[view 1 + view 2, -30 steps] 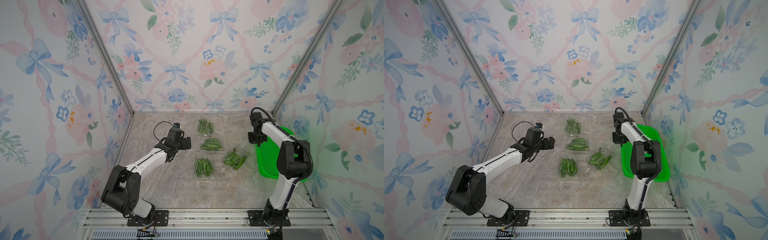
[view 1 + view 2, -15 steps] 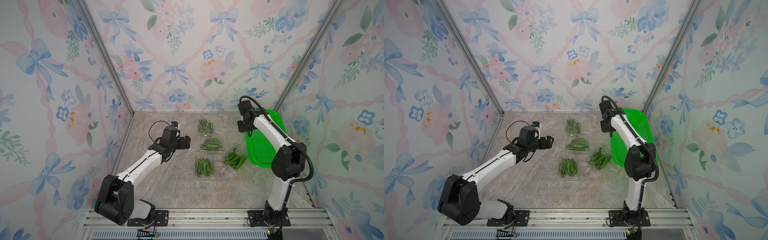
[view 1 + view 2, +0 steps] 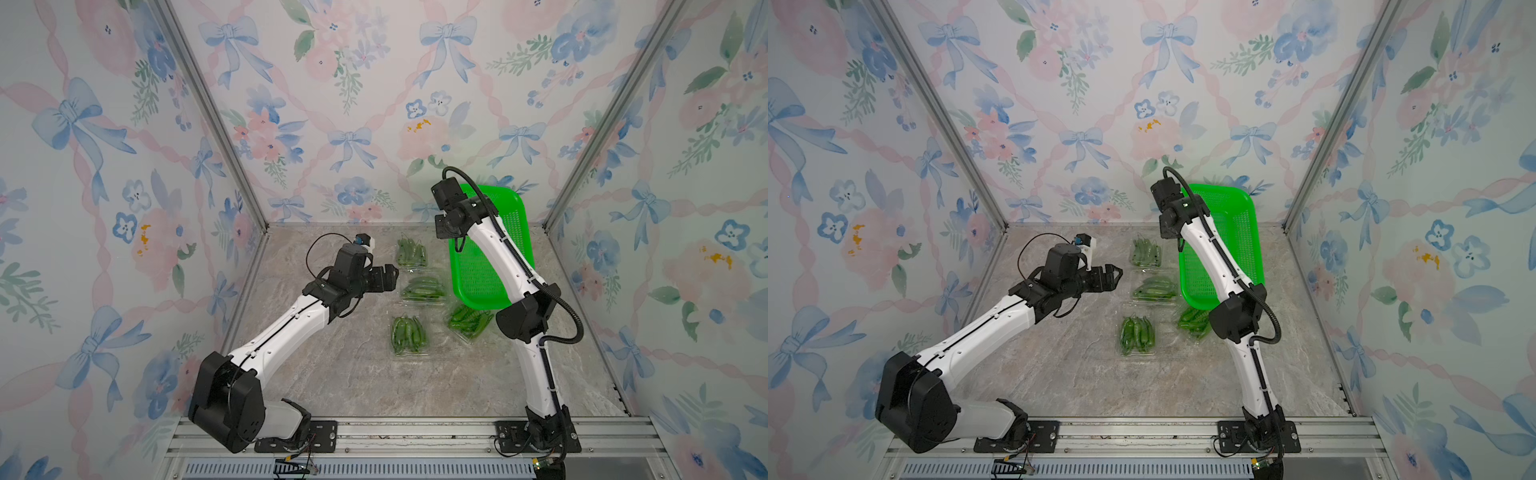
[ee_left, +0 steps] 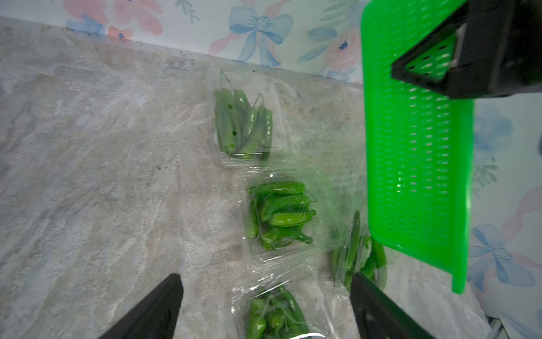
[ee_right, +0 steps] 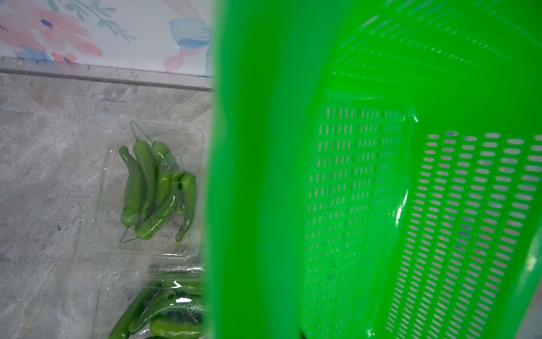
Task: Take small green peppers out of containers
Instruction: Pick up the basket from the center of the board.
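Note:
Four clear containers of small green peppers lie mid-table: a far one (image 3: 411,251) (image 3: 1146,253) (image 5: 152,187), a middle one (image 3: 424,286) (image 4: 278,214), a near one (image 3: 407,334) (image 3: 1137,334) and a right one (image 3: 469,322), partly under the basket. My left gripper (image 3: 388,278) (image 3: 1115,276) (image 4: 265,276) hovers open just left of the middle container, holding nothing. My right gripper (image 3: 446,226) (image 3: 1169,226) is shut on the rim of the bright green basket (image 3: 486,257) (image 4: 416,164) (image 5: 366,176), holding it tilted in the air over the containers' right side.
Floral walls close in the marble table (image 3: 332,374) on three sides, with metal corner posts (image 3: 582,174). The raised basket hides the back right of the table. The right arm's elbow (image 3: 521,320) stands close beside the right container.
The right arm has lifted the basket from the table's right edge and swung it up and leftward, tilted, over the containers. The left gripper has edged slightly toward the containers, still open.

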You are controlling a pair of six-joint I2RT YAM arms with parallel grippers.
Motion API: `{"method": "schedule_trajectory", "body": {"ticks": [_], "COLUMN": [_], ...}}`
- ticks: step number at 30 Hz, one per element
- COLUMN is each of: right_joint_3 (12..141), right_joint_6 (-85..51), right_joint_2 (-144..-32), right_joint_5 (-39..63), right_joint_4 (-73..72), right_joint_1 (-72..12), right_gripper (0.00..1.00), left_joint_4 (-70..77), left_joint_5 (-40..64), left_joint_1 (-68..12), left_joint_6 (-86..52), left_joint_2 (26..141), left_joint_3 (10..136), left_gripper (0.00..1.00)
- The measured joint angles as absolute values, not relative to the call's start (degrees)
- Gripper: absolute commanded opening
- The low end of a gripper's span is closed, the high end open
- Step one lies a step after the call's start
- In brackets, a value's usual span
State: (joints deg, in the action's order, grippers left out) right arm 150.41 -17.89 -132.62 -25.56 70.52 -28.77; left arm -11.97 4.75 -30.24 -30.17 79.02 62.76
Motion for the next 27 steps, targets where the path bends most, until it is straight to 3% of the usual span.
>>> {"method": "schedule_trajectory", "body": {"ticks": [16,27], "right_joint_3": [148.6,144.2], "right_joint_6": [-18.9,-18.9], "right_joint_2": [-132.6,-130.4], "right_joint_5": [-27.7,-27.6], "right_joint_4": [70.1,68.2], "right_joint_1": [-29.4,-29.5], "right_gripper": [0.0,0.0], "left_joint_4": [-12.1,-12.1], "left_joint_5": [-1.5,-8.5], "left_joint_1": [-49.2,-53.8], "left_joint_6": [-34.2,-36.6], "left_joint_2": [92.3,96.9], "left_joint_3": [76.1,80.2], "left_gripper": [0.91,0.87]}}
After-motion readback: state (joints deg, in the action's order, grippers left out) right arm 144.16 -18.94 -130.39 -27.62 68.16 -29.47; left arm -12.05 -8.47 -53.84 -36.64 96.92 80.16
